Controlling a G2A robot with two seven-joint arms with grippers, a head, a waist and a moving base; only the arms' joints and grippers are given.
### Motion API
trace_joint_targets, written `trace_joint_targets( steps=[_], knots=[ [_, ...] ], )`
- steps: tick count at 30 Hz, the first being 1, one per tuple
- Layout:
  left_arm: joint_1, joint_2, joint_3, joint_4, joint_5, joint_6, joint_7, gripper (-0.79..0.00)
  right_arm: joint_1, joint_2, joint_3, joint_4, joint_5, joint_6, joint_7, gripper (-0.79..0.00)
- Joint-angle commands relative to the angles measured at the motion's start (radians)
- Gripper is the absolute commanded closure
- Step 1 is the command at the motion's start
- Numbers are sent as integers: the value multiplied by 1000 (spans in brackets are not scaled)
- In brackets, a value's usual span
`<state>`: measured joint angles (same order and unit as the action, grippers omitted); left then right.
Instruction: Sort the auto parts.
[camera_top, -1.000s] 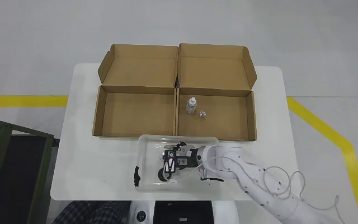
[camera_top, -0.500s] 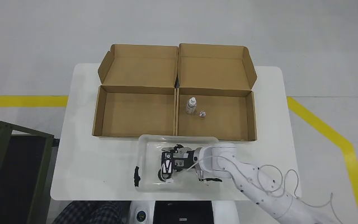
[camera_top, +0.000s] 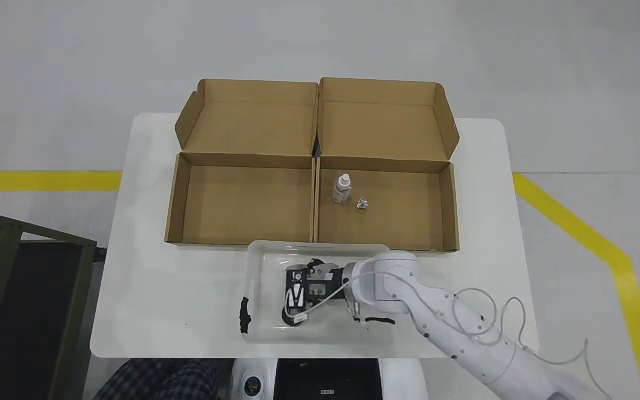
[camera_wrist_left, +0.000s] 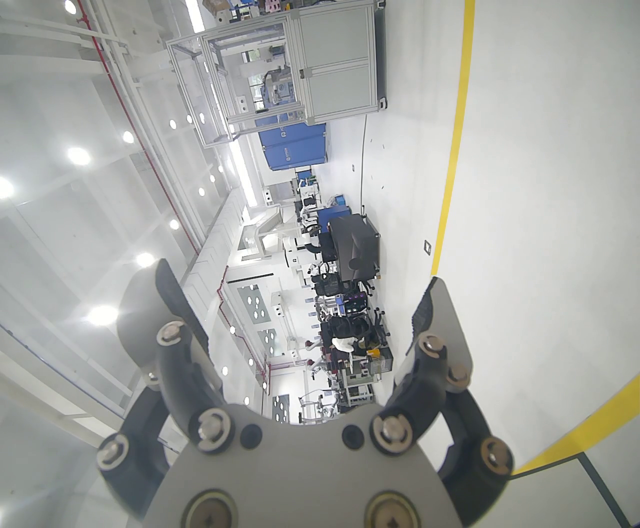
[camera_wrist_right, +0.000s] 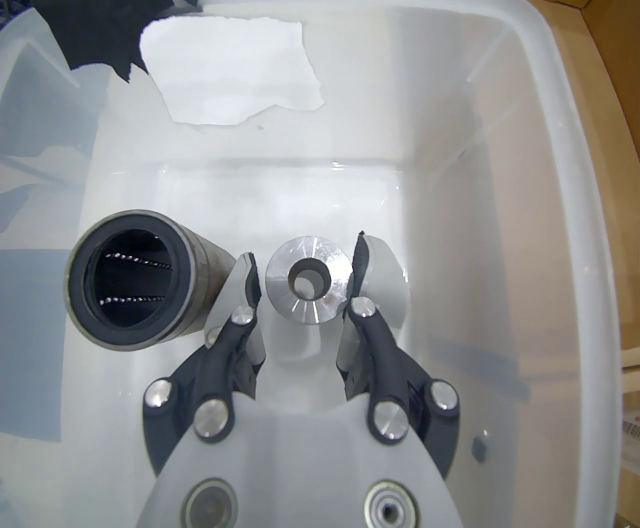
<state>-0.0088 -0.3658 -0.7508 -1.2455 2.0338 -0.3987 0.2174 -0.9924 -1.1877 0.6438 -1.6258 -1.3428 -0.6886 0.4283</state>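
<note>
The right gripper (camera_wrist_right: 305, 270) stands with jaws apart, straddling a silver bushing (camera_wrist_right: 327, 287) on the floor of the clear bin (camera_wrist_right: 500, 225) — seemingly placed to clamp its round sides. A linear bearing (camera_wrist_right: 132, 287) lies just beside the bushing, outside the jaws — probably not this grasp's target.

The bushing (camera_wrist_right: 326, 296) looks bright machined metal, the cylinder (camera_wrist_right: 131, 285) duller metal, perhaps rubber-rimmed, the bin (camera_wrist_right: 500, 200) smooth translucent plastic.
</note>
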Motion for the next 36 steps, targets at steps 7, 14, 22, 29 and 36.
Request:
trace_joint_targets(
  steps=[7,14,22,29,36],
  knots=[
    [0,0,0,0,0,0,0,-785,1,-3,12,-1,24,-22,-12,0],
    [0,0,0,0,0,0,0,-785,-25,11,65,-62,47,-42,-20,0],
    [0,0,0,0,0,0,0,-785,-85,40,164,-193,79,-65,-27,0],
    [0,0,0,0,0,0,0,-785,-142,64,258,-319,119,-91,-38,0],
    [0,0,0,0,0,0,0,-785,-169,79,342,-398,189,-108,-61,0]
  ],
)
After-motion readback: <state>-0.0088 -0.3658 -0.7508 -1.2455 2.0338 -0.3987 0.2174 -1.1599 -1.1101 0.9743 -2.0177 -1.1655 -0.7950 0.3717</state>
